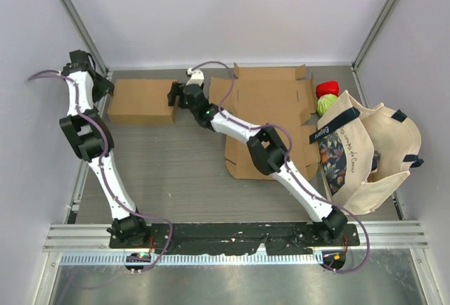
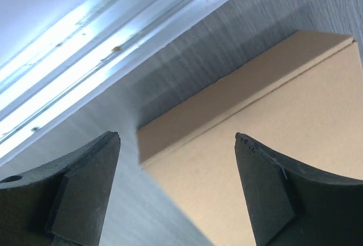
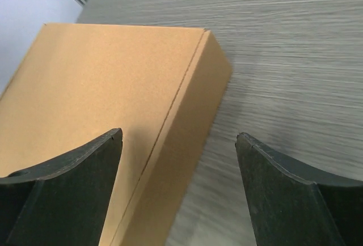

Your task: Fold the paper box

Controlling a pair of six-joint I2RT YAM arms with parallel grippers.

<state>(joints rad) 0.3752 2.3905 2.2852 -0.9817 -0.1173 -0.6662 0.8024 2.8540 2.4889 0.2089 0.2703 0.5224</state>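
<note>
Paper box (image 1: 142,100) sits closed at the far left of the table (image 1: 176,171), close to the back wall: a flat rectangular block of plain brown cardboard, matte and faintly grainy, with crisp straight edges and a fold seam running along its long side. From my left wrist camera one corner of it lies below the left gripper (image 2: 177,138). The dark fingers (image 2: 85,189) stand wide apart with nothing clamped, and a pale metal rail runs along the table edge just behind. The right gripper (image 3: 179,136) hangs over the box's opposite end. Its black, rough-edged pads (image 3: 68,189) are also spread wide, neither one touching the cardboard as far as I can see. The tabletop is grey with a fine streaked wood-like grain. To the right of the box, under the right arm, lies a flat cardboard blank (image 1: 271,108), unfolded, with notched flaps and scored lines. Beyond it stands a slumped cream cloth tote bag (image 1: 365,150) with dark straps and a floral panel. A small red and green object (image 1: 326,94) sits just behind the bag; I cannot tell what it is.
</note>
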